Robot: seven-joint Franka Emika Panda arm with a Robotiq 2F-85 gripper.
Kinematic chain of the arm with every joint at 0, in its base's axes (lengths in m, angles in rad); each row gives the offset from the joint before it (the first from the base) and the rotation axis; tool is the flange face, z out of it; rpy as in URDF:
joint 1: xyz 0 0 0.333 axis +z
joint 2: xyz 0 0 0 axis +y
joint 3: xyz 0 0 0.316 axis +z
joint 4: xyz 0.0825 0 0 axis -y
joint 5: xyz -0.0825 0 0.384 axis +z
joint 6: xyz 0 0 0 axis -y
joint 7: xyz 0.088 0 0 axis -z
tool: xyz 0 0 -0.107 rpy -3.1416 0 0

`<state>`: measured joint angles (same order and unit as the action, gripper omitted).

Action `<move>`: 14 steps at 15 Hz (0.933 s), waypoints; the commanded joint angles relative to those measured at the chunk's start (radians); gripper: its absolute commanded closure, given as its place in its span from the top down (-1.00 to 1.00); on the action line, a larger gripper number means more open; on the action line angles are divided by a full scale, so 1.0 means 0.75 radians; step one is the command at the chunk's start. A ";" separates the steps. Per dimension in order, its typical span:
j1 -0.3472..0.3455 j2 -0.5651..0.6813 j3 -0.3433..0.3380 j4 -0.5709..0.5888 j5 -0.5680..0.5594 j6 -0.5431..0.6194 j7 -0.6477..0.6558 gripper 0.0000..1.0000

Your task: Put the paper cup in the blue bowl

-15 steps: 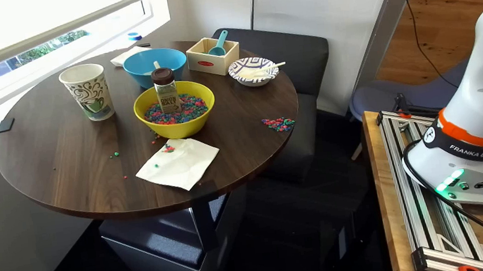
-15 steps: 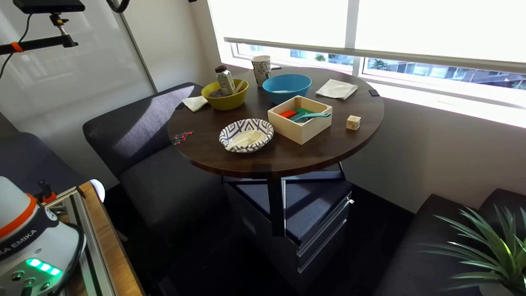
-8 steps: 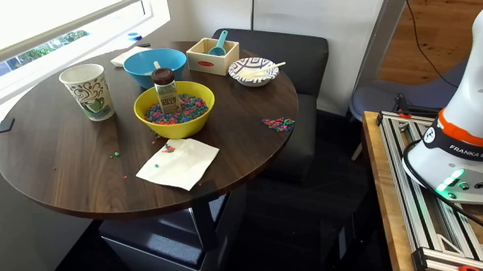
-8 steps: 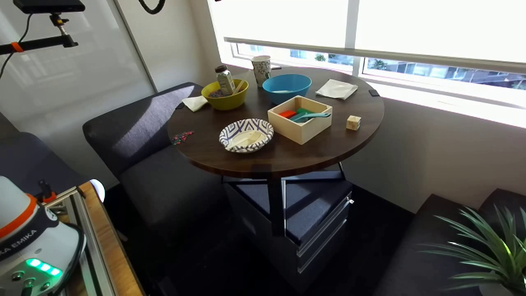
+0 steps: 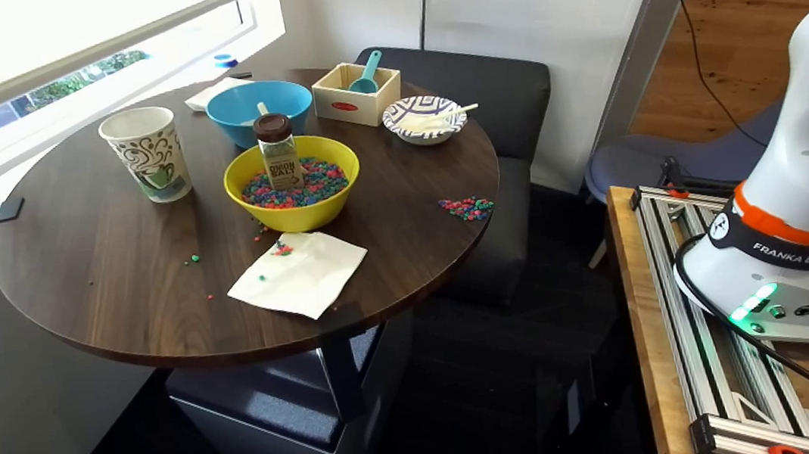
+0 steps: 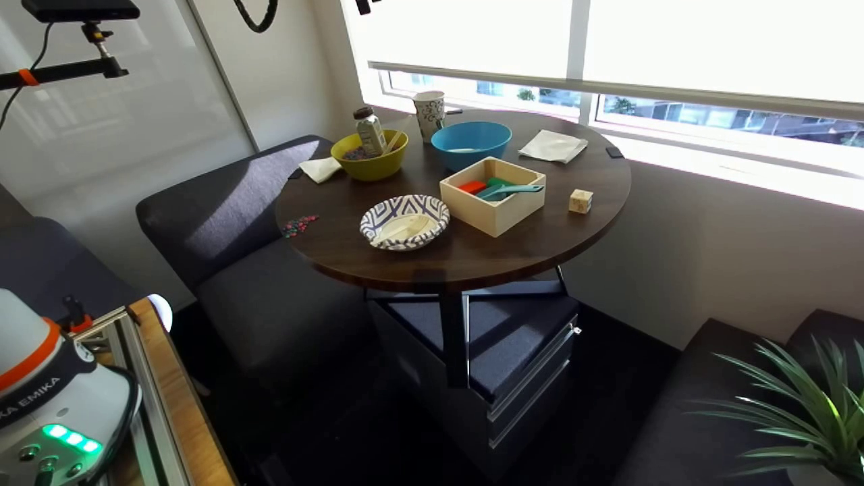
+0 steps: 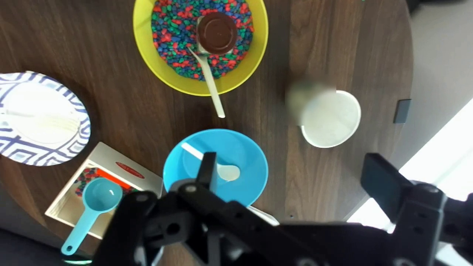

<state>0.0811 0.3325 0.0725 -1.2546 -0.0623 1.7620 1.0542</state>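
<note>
The paper cup (image 5: 151, 157), cream-white with a printed pattern, stands upright on the table; it also shows in an exterior view (image 6: 430, 116) and from above in the wrist view (image 7: 332, 120), partly blurred. The blue bowl (image 5: 257, 106) stands near it; it also shows in an exterior view (image 6: 472, 145) and in the wrist view (image 7: 247, 159), with a white spoon inside. My gripper (image 7: 290, 168) is open and empty, high above the table. In the wrist view one finger overlaps the blue bowl and the cup lies beyond the gap between the fingers.
A yellow bowl (image 5: 239, 177) of coloured pebbles holds an onion salt jar (image 5: 282, 157) and a utensil (image 7: 212, 85). A wooden box (image 5: 353, 107) with a teal scoop (image 7: 101, 195), a patterned dish (image 5: 427, 137), napkins (image 5: 310, 268) and a small block (image 6: 580, 201) share the round table (image 5: 116, 305).
The arm has shifted slightly. A dark tip at the top edge and the hanging cable come lower into an exterior view. The cup and bowls have not moved.
</note>
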 commanded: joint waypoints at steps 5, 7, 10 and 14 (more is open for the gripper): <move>0.039 0.474 -0.046 0.370 0.113 -0.024 -0.005 1.00; 0.027 0.408 -0.030 0.268 0.081 -0.015 0.008 1.00; 0.025 0.499 -0.031 0.352 0.108 -0.015 -0.006 1.00; -0.002 0.561 -0.003 0.379 0.181 0.155 0.008 1.00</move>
<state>0.0963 0.7168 0.0540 -0.9793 0.0291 1.7960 1.0492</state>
